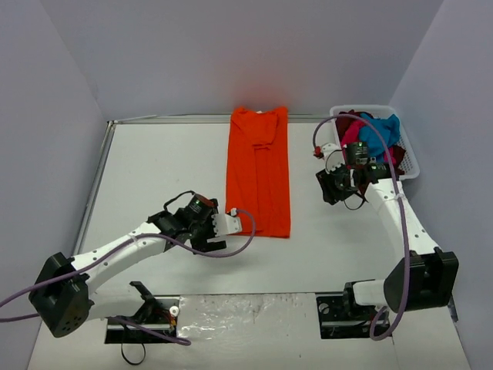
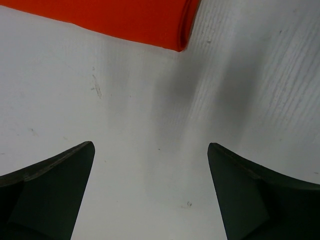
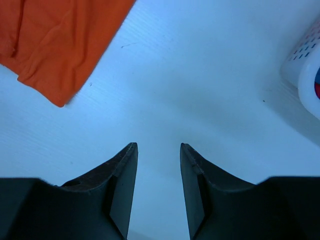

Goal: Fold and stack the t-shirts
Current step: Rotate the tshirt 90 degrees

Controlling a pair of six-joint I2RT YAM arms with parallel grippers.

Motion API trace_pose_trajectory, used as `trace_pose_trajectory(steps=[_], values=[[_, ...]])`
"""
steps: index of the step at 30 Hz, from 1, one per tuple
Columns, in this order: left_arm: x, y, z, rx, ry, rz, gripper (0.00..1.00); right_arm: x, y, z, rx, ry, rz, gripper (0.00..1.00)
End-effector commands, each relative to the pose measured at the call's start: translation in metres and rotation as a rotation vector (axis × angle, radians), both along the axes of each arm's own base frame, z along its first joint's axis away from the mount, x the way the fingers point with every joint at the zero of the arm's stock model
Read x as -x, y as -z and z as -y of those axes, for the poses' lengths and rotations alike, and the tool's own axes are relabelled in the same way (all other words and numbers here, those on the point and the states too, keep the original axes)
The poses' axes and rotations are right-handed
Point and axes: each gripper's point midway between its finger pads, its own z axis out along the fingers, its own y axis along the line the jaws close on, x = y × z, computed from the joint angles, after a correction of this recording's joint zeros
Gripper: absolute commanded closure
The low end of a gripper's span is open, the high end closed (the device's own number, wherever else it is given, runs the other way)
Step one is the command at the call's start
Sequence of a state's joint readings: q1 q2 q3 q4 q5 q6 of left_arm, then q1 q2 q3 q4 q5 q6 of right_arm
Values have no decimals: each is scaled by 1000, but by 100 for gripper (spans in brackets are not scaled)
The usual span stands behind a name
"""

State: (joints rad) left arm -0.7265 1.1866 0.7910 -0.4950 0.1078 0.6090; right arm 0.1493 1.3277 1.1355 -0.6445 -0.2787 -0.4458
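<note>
This is a robotics lab test cell: a white desk boxed in by plain pale walls, with 2 robot arms, the left arm and right arm, bolted at its near edge, and purple cables trailing.

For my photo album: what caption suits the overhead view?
Orange shirt folded long, left claw open and right claw part shut either side, other shirts heaped in the basket.
</note>
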Motion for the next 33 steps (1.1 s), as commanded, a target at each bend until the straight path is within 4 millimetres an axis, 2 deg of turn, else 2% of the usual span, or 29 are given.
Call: trace_pose_trajectory(steps=[1, 2, 4, 5, 6, 9, 14, 15, 19, 23, 26, 29, 33], values=[[-32, -25, 10, 17, -23, 221, 3, -12, -7, 4, -126, 63, 3, 64], [-27, -18, 12, 16, -13, 216, 3, -11, -2, 7, -142, 73, -13, 65], [-21, -17, 27, 54, 12, 230, 3, -8, 15, 19, -161, 116, -55, 65], [-19, -15, 31, 63, 21, 232, 3, -11, 16, 22, -186, 130, -46, 66], [-12, -8, 35, 65, 41, 226, 2, -6, 25, 23, -212, 143, -64, 66], [-10, -3, 43, 72, 57, 242, 2, -4, 33, 30, -256, 184, -76, 65], [-7, 1, 57, 100, 82, 247, 0, -3, 33, 43, -256, 232, -69, 64], [-8, 2, 58, 98, 80, 247, 7, -2, 33, 41, -277, 229, -74, 64], [-10, 9, 65, 96, 89, 252, 11, -2, 34, 43, -281, 240, -77, 64], [-7, 25, 69, 62, 102, 216, 15, -2, 35, 47, -277, 256, -77, 64], [-7, 31, 69, 52, 103, 207, 16, -2, 34, 49, -272, 262, -71, 64], [-9, 42, 68, 15, 100, 200, 16, -2, 31, 50, -272, 265, -59, 64], [-18, 47, 71, 1, 75, 216, 17, -2, 30, 51, -271, 265, -56, 64]])
